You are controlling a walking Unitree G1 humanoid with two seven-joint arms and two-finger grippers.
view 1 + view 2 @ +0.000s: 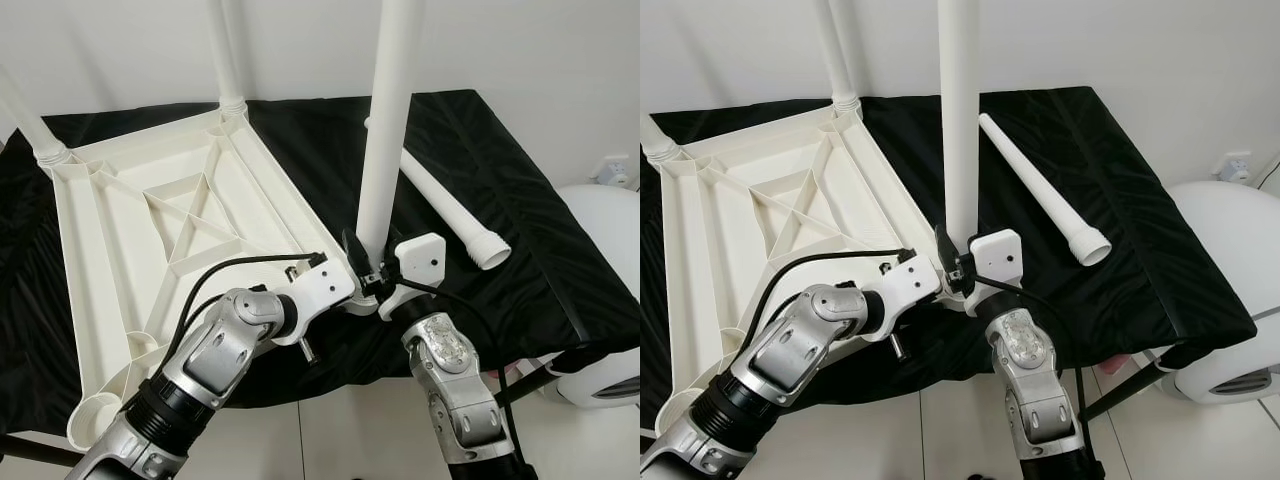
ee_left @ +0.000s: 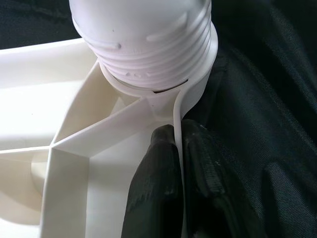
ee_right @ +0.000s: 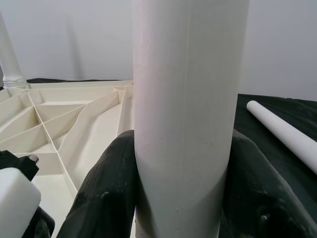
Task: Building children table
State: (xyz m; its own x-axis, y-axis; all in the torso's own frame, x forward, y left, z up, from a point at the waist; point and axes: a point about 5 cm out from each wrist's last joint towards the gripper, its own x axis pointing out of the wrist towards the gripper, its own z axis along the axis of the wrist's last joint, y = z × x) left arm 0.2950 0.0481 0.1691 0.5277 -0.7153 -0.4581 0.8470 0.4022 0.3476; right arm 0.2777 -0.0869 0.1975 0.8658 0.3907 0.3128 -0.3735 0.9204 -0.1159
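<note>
Right at the near corner socket, right gripper [image 1: 372, 268] jaws clamped round upright table leg [image 1: 388, 130], left gripper [image 2: 179, 163] jaws pinching tabletop [image 1: 150, 225] rim, upside-down on black-draped bench [image 1: 520, 220], spare leg [image 1: 450, 205] lying beside

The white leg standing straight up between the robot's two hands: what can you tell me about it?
The upright leg is a smooth, round white tube, plastic by the look of it, widening to a ridged threaded collar at its base. It stands vertical in the near corner socket of the upside-down tabletop, which lies on a black cloth. The right gripper clasps it low down, a black finger on either side. The left gripper pinches the tabletop's rim just beside the socket.
</note>
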